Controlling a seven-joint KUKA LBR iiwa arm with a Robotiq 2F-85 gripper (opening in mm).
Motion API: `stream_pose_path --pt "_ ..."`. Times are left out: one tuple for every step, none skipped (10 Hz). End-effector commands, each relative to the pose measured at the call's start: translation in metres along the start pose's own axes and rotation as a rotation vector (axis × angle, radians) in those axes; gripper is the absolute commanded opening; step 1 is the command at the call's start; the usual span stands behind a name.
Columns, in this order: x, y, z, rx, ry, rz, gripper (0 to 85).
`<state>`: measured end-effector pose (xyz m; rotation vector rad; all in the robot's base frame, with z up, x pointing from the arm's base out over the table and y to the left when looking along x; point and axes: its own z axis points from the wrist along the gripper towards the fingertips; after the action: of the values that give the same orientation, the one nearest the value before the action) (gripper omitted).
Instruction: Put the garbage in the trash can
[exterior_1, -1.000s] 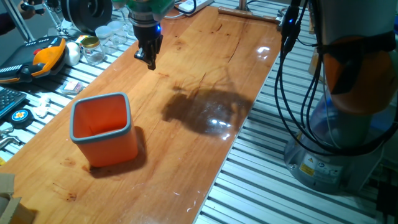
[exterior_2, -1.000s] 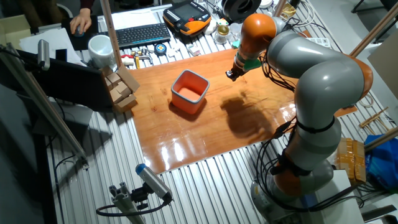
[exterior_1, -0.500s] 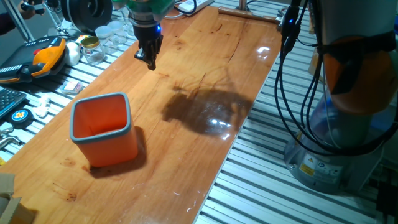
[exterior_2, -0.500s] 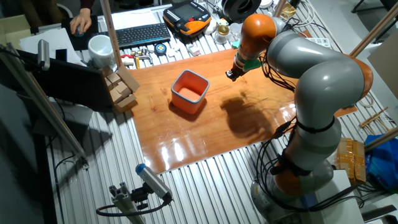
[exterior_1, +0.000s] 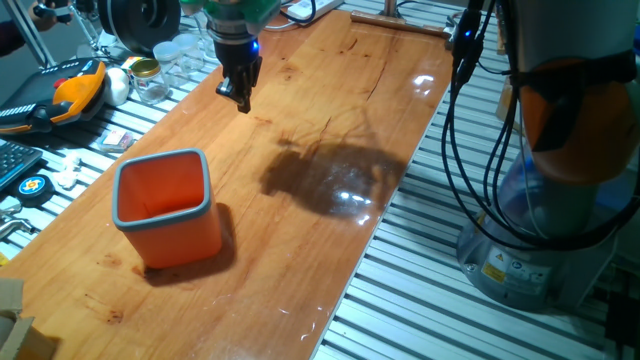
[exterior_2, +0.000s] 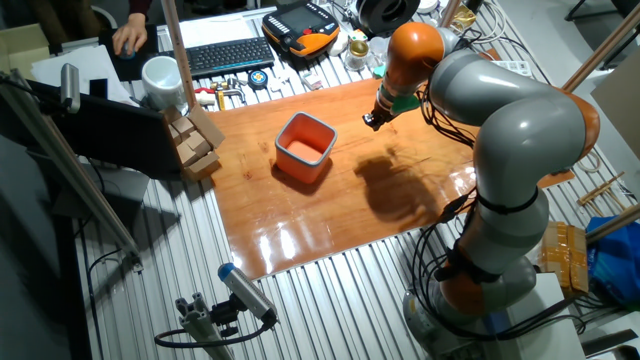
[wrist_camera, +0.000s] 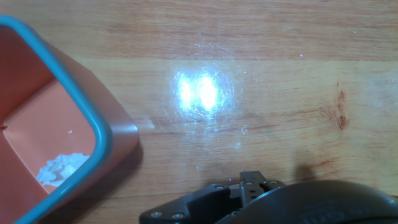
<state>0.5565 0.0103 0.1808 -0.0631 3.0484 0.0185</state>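
the garbage (wrist_camera: 59, 169) lies inside the bin (wrist_camera: 74, 134), a white crumpled wad on its floor near one wall. by that, the task looks done: the wad is in, and nothing is left but perhaps for the arm to move off.

only the hand view shows the wad. in one fixed view the bin (exterior_1: 166, 208) shows just its rim and upper inner walls, with the floor hidden; in the other fixed view the bin (exterior_2: 305, 147) is too small for anything inside to be made out.

the fixed views give what the hand view lacks: the gripper (exterior_1: 238, 91) hangs above the table (exterior_1: 330, 110), well apart from the bin, on the side nearer the jars (exterior_1: 172, 62) and the clutter at the table's edge. its fingers look close together with nothing seen between them, and the gripper is fully shut. the hand view shows only dark housing at the bottom, no fingertips.
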Motion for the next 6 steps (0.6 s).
stream_pose_path --pt "-0.0001 0.0 0.0 0.0 0.0 0.0 0.0" --pt "0.0 0.0001 0.0001 0.0 0.0 0.0 0.0" --pt "0.0 0.0001 0.0001 0.0 0.0 0.0 0.0" --pt "-0.0002 0.0001 0.0004 0.0 0.0 0.0 0.0" --pt "-0.0004 0.0001 0.0007 0.002 0.0 0.0 0.0" --pt "-0.0008 0.0002 0.0014 0.002 0.0 0.0 0.0"
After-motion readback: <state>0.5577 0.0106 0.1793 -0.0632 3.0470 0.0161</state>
